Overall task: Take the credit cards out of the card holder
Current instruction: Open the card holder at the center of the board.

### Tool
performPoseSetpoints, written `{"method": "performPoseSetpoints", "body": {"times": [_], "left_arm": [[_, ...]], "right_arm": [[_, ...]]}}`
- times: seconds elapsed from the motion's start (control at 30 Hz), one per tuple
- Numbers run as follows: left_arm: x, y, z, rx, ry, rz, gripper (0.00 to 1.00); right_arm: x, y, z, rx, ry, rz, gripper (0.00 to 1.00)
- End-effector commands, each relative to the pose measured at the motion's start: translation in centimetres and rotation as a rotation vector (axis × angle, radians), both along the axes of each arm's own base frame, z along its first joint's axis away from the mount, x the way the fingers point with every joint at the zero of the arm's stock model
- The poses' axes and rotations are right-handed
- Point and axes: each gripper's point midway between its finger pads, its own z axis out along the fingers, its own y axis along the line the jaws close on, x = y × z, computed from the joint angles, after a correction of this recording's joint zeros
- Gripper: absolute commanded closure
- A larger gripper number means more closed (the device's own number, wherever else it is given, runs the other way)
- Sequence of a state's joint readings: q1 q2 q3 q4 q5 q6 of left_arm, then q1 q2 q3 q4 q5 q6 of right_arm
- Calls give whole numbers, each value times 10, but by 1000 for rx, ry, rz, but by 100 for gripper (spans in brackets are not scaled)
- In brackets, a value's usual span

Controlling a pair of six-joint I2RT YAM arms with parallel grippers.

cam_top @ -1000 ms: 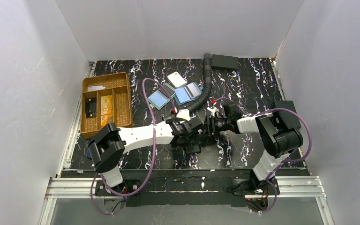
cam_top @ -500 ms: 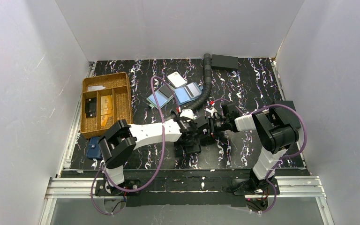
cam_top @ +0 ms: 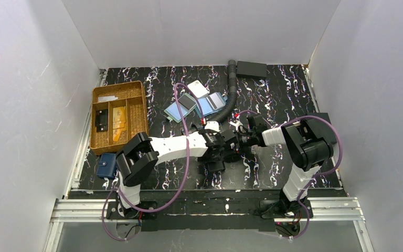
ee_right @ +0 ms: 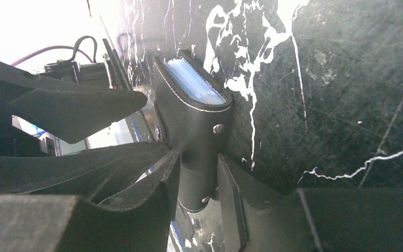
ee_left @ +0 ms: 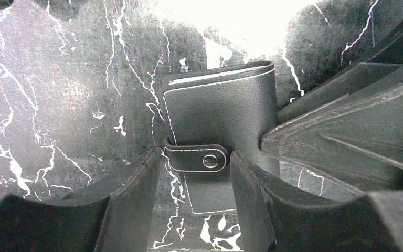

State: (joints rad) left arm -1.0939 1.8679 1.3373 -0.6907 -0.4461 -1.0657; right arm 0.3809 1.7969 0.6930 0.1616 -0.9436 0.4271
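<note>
At mid-table, both tools meet on the black card holder
Right tool clamps the card holder's lower end, pale blue cards showing edge-on inside its top. Left tool has fingers either side of the snapped strap; can't tell if it's squeezing

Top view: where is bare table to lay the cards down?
Bare: back right, between the hose and the right wall; also the near strip in front of the card holder. Crowded: blue rectangles and white tag at back centre, tray at left.
</note>
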Motion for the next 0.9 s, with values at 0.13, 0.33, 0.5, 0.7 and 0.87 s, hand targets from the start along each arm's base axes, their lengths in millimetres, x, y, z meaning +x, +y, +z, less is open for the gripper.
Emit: {"method": "performPoseSetpoints", "body": {"times": [0.13, 0.33, 0.5, 0.7, 0.87], "left_arm": [[7, 8, 1, 52, -20, 12, 53], [5, 12, -2, 68, -9, 18, 58], [4, 11, -1, 66, 1, 8, 57], [3, 3, -2, 60, 18, -28, 50], [3, 3, -6, 71, 25, -37, 47]], "right_arm": [[-3, -7, -25, -101, 13, -7, 61], [-3, -8, -27, -109, 17, 0, 65], [-4, -8, -29, -111, 24, 7, 67], [-5, -6, -24, -87, 20, 14, 65], [-5, -5, -22, -71, 24, 19, 62]]}}
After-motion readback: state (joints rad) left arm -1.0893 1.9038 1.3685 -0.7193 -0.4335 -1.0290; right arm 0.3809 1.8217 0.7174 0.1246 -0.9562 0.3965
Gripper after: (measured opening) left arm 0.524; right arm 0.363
